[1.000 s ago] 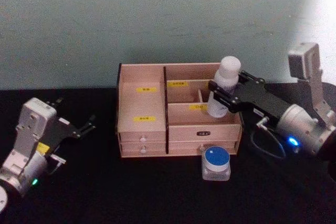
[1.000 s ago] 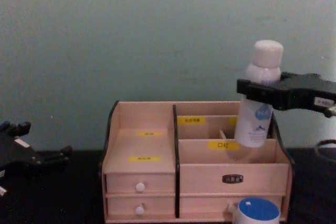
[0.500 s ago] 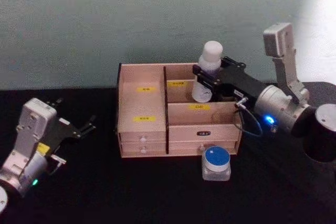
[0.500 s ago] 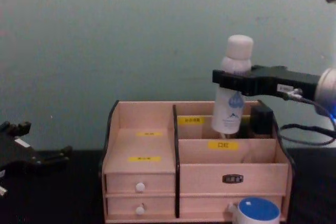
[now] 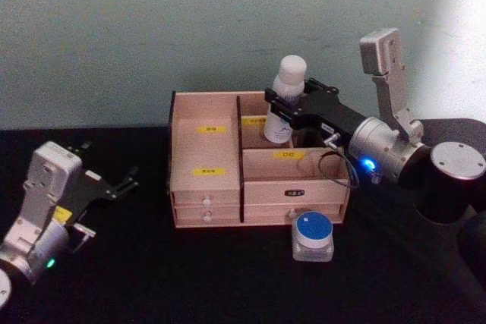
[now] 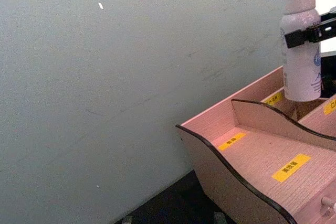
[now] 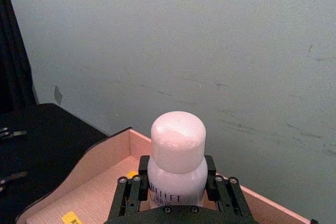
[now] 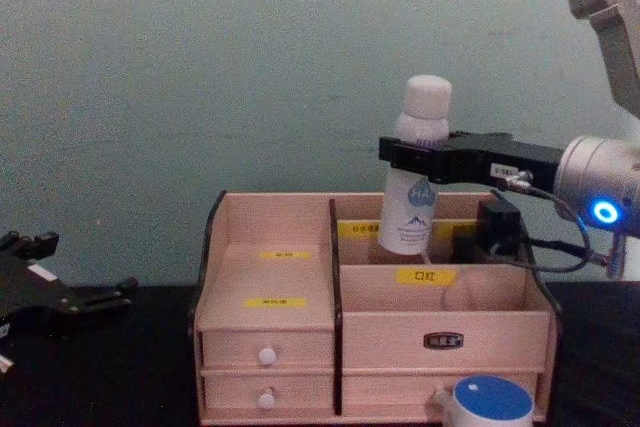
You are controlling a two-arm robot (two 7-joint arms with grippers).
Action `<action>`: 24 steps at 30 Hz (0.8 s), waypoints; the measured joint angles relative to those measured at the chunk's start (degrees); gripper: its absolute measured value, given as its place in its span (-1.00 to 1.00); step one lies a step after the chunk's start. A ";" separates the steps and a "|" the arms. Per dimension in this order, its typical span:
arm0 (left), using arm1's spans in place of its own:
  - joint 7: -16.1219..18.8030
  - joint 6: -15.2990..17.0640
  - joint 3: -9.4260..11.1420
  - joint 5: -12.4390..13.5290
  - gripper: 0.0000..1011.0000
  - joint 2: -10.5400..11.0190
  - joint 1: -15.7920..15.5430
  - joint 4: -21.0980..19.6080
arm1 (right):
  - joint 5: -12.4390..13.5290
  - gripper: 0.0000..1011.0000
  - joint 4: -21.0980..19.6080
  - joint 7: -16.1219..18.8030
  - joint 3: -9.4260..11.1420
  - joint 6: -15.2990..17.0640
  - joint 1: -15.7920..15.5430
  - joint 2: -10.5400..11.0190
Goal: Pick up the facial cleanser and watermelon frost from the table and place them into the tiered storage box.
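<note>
Bottle-over-box relation is what counts. The facial cleanser (image 8: 413, 187) stands upright, long axis vertical, cap up. The right gripper (image 8: 410, 159) has its fingers clamped on the shoulder, one each side of the neck. The arm reaches in from the right side of the tiered storage box (image 5: 190, 153).

- The bottle's base hangs over the box's right half, behind the wall labelled 口红 (image 8: 417, 274) and just right of the centre divider.
- The base looks level with or just under the upper rim. I cannot tell which rear compartment it is over, or whether it touches the floor.
- Judgement: what remains is a straight drop along the bottle's axis, then release.

The watermelon frost (image 5: 313, 234) sits on the table just in front of the box's right front corner, blue lid up. The right arm is the nearer one to it.

The left gripper (image 5: 106, 165) is parked well to the left of the box, fingers spread, holding nothing.

Writing:
- The bottle shoulder shows dark letters ending "ELLET" (image 7: 167, 199), with a blue emblem lower down.
- Other yellow labels are too small to read.
- The dark plate (image 8: 443, 341) on the front panel above the right drawer is illegible.
</note>
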 joint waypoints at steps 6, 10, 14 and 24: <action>0.00 0.00 0.00 0.00 0.98 0.00 0.00 0.00 | -0.29 0.19 2.20 0.08 0.02 -0.88 1.02 -1.05; 0.00 0.00 0.00 0.00 0.98 0.00 0.00 0.00 | -0.57 0.19 3.50 0.20 0.03 -1.20 1.62 -1.65; 0.00 0.00 0.00 0.00 0.98 0.00 0.00 0.00 | -0.80 0.19 4.52 0.45 -0.01 -1.29 2.02 -2.10; 0.00 0.00 0.00 0.00 0.98 0.00 0.00 0.00 | -1.11 0.19 6.27 0.69 -0.03 -1.24 2.48 -2.81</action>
